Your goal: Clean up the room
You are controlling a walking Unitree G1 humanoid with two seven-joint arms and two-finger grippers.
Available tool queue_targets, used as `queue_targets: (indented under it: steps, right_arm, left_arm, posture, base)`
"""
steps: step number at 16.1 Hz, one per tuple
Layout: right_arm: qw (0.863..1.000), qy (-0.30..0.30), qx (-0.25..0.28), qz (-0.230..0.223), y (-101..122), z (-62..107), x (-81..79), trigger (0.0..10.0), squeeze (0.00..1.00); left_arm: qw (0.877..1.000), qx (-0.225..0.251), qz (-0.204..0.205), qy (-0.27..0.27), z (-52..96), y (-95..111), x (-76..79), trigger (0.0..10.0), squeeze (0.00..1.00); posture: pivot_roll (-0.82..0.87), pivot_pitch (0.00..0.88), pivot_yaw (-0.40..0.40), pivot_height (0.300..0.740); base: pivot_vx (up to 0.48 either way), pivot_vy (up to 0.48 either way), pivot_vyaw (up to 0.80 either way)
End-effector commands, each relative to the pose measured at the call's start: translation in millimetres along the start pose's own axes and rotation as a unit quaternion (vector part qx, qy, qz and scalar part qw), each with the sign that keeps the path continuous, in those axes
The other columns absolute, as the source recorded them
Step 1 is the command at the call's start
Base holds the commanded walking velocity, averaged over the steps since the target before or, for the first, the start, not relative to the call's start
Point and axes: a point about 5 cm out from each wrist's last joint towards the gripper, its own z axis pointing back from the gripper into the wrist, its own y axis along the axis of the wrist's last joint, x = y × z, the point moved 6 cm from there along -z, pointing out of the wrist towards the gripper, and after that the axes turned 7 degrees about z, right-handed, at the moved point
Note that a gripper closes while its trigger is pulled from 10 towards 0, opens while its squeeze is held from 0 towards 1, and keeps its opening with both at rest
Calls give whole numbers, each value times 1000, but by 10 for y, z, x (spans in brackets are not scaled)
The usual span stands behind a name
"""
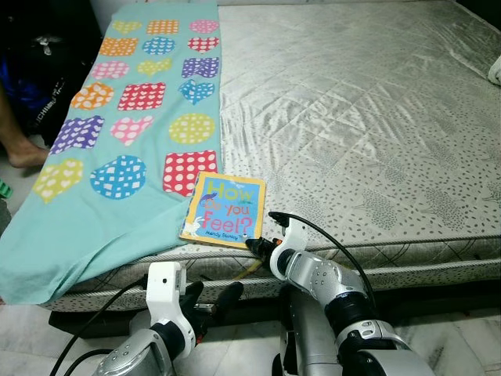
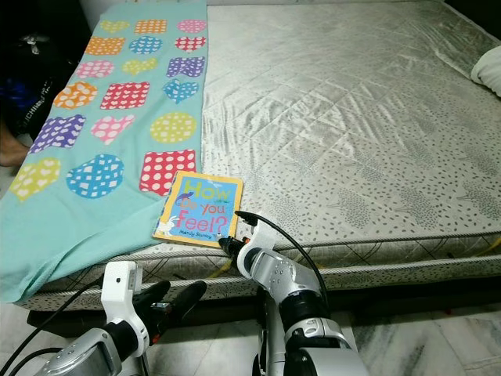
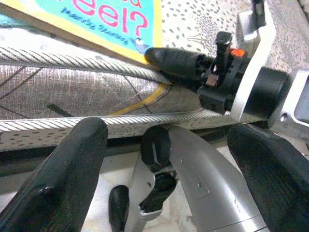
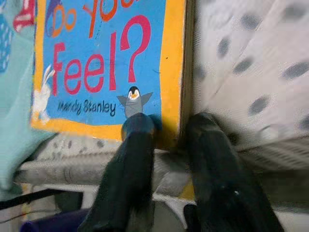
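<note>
A picture book titled "How Do You Feel?", blue with a yellow border, lies flat at the bed's near edge, partly on the teal blanket. My right gripper reaches up from below to the book's near right corner. In the right wrist view one finger rests on the cover by the penguin and the other presses against the book's side edge, so the corner sits pinched between them. My left gripper is open, held low in front of the bed's side, with nothing between its fingers.
A teal blanket with coloured hearts and circles covers the left strip of the silver mattress. A person's foot and a dark bag are on the floor at left. A white pillow lies at the far right.
</note>
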Motion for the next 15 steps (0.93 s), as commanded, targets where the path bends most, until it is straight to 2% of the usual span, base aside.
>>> queue_targets:
  steps: [1,15]
  right_arm:
    - [983,134,-111,-60,-906,-150,-1204,0,0]
    - [983,134,-111,-60,-906,-150,-1204,0,0]
  left_arm:
    - [1000,-4,5,9,8,-14,-37,10000,0]
    - [1000,-4,5,9,8,-14,-37,10000,0]
  posture:
    - [99,86,-17,519]
    - [99,86,-17,519]
  base:
    - [0,0,0]
    - [0,0,0]
